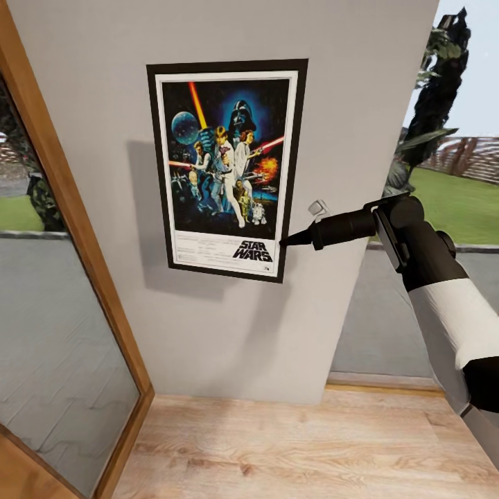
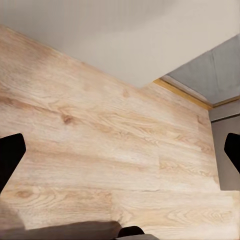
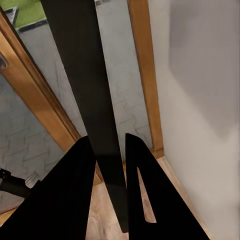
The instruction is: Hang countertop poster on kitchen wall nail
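You face a pale grey wall [image 1: 229, 333] standing on a light wood floor [image 1: 291, 450], with a wood-framed glass panel [image 1: 62, 346] at your left and an opening to a lawn and trees at your right. The poster [image 1: 225, 166] is held out in front of that wall, upright with a slight tilt, its black frame throwing a soft shadow to the left and below. Your right arm [image 1: 430, 270] reaches in from the right, and the right pincer [image 1: 285, 241] meets the poster at its lower right edge, beside the "STAR WARS" logo. In the right wrist view the poster's black edge [image 3: 85, 100] runs down between the two dark fingers [image 3: 145, 200], which are clamped on it; the wall sits just beside, and the wood frame [image 3: 142, 75] beyond. A small grey part of the right pincer sticks out just above the right forearm, apart from the frame. In the left wrist view your left pincer [image 2: 120, 150] has its fingertips [image 2: 10, 155] spread wide with nothing between them, over the wood floor [image 2: 100, 130] near the wall's foot.
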Motion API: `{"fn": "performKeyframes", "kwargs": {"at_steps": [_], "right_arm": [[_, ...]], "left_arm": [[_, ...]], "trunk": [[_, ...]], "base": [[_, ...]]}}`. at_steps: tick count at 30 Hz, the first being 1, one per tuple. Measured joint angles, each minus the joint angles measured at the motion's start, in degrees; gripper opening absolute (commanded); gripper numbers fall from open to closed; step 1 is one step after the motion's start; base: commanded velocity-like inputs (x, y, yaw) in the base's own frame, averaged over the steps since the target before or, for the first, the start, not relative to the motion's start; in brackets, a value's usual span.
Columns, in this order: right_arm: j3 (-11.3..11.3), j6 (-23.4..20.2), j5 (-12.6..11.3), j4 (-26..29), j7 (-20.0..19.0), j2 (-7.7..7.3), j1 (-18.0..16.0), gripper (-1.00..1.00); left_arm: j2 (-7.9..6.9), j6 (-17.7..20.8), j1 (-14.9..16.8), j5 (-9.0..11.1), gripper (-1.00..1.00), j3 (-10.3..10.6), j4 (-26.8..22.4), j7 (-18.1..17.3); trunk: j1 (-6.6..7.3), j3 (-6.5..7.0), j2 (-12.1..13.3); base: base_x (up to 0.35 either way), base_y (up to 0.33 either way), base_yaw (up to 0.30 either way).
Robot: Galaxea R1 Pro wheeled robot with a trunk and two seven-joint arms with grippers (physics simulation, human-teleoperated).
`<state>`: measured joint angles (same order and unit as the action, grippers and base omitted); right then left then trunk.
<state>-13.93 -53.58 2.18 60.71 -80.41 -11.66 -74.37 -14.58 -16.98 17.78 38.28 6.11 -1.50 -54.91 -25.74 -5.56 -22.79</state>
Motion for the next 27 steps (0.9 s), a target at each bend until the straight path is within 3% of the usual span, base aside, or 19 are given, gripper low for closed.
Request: {"fn": "performKeyframes", "kwargs": {"at_steps": [27], "right_arm": [[0.34, -0.84, 0.14, -0.64, 0.1, 0.17, -0.52, -1.0]], "left_arm": [[0.0, 0.0, 0.0, 0.0, 1.0, 0.0, -0.01, 0.0]], "trunk": [[0.0, 0.0, 0.0]], "base": [[0.002, 0.0, 0.0]]}}
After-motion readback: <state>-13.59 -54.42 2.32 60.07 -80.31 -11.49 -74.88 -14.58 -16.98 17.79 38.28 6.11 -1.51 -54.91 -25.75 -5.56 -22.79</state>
